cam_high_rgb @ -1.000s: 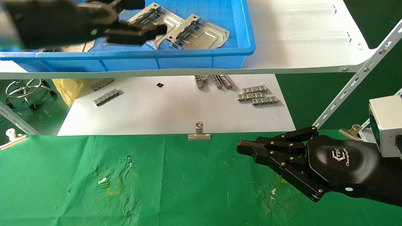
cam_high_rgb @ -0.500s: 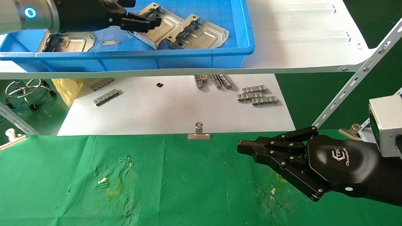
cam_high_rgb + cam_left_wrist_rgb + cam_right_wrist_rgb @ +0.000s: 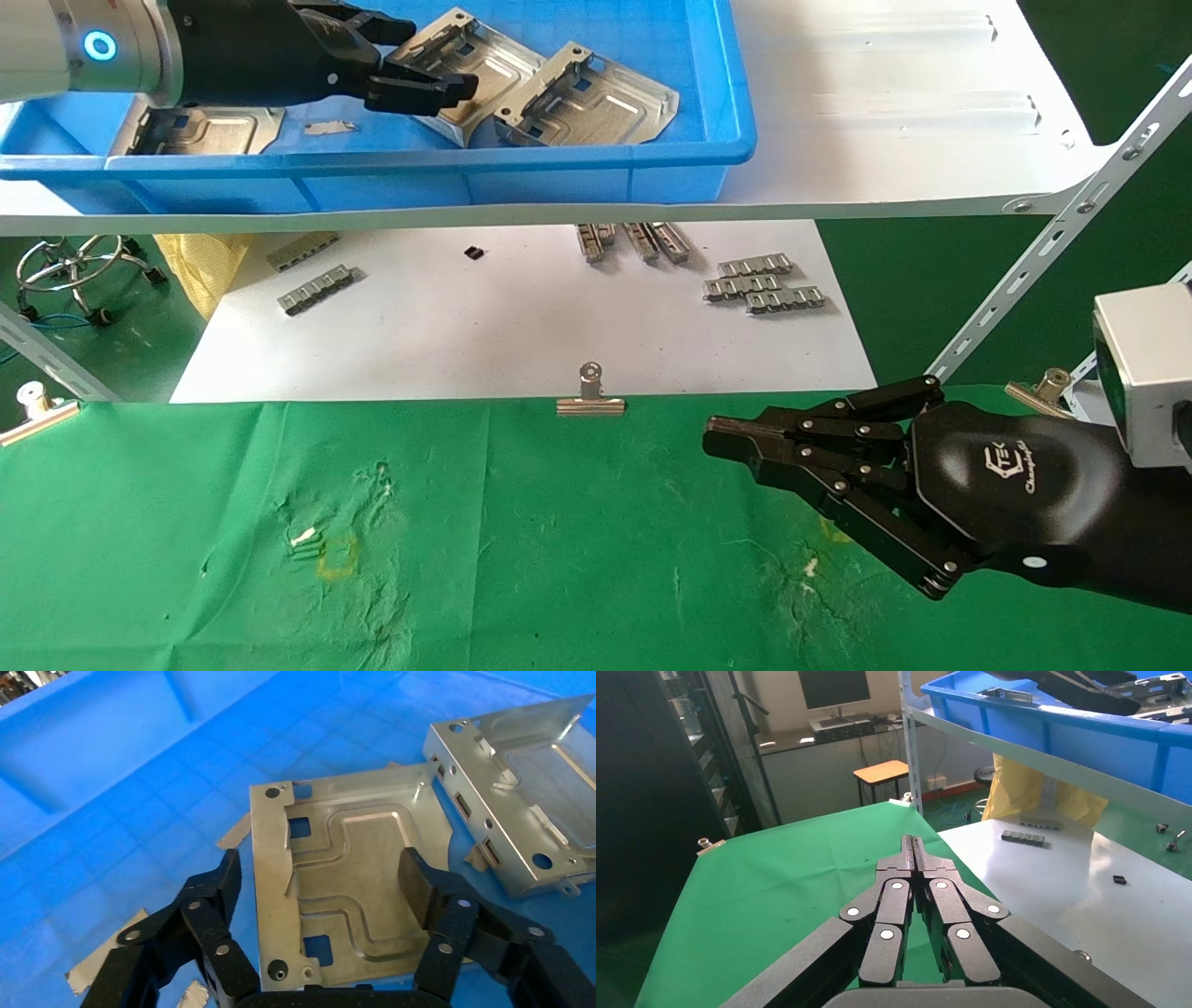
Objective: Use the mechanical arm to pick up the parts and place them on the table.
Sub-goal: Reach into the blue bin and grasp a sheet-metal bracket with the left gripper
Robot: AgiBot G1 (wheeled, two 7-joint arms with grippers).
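Observation:
Three silver parts lie in the blue tray (image 3: 596, 172): one (image 3: 470, 61) under my left gripper, one (image 3: 596, 98) to its right, one (image 3: 209, 129) at the left. My left gripper (image 3: 419, 61) is open over the first part. In the left wrist view the gripper (image 3: 320, 871) straddles that part (image 3: 351, 881), one finger (image 3: 218, 888) beside its folded edge and the other (image 3: 422, 888) over its far side. The second part (image 3: 520, 811) lies beyond. My right gripper (image 3: 722, 438) is shut and empty, high over the green table (image 3: 521, 559); it also shows in the right wrist view (image 3: 914, 843).
The tray stands on a white shelf board (image 3: 885, 112) above the table. A lower white board (image 3: 512, 326) carries small grey ridged strips (image 3: 764, 282). A silver binder clip (image 3: 590, 396) sits at the table's far edge. Slanted shelf struts (image 3: 1052, 252) rise at the right.
My left gripper has moved sideways and down inside the tray and is now starting to close with its fingers spread around the part. The right arm has not moved.

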